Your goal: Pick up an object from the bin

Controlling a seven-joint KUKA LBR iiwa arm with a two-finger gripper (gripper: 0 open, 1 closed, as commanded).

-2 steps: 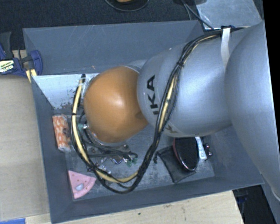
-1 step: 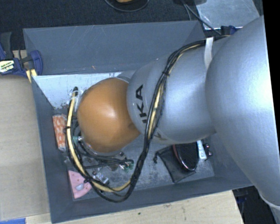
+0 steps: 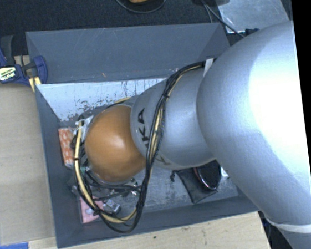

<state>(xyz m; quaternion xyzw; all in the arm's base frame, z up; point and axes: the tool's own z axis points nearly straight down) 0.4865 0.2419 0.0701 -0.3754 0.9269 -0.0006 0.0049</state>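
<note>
grey metal bin, seen from above. my arm comes in from the right and covers most of the floor. the orange cover on my wrist sits over the left half of the bin, and black and yellow cables loop down from it toward the near wall.

contents i can see:
- pink flat thing, near left corner of the floor, close to the near wall. only a small patch shows beside my claw.
- orange-and-white patterned packet, against the left wall, farther up than the pink thing. its right side is hidden behind my wrist.
- black thing with a glossy curved part, right half of the floor, near the near wall, partly under my arm. well apart from the other two.

claw: low in the near left corner, a dark tangle of parts under the orange cover, right over the pink flat thing. cannot tell whether it is open or closed, or whether it has anything in it.

orientation: the pink thing lies flat, with one visible edge roughly along the left wall. too much of it is covered to give its long axis. the patterned packet's long axis runs along the left wall, from far to near.
</note>
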